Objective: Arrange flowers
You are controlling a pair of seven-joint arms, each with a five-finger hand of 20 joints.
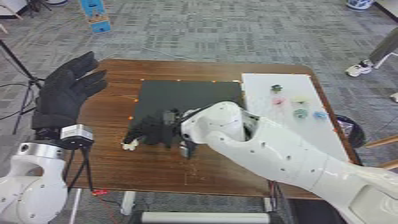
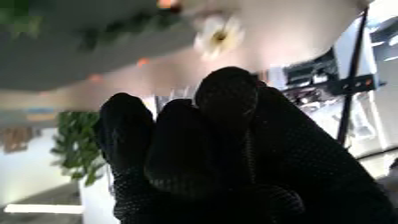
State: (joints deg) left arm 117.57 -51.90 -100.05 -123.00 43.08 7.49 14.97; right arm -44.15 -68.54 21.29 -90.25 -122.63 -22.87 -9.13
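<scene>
While a white flower shows beside the right fingers, their grip impossible to tell

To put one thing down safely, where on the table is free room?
Far part of the black mat, beyond the right hand; bare wood between mat and left hand. Crowded: around the right hand and white flower, and among small flowers on the white board.
</scene>
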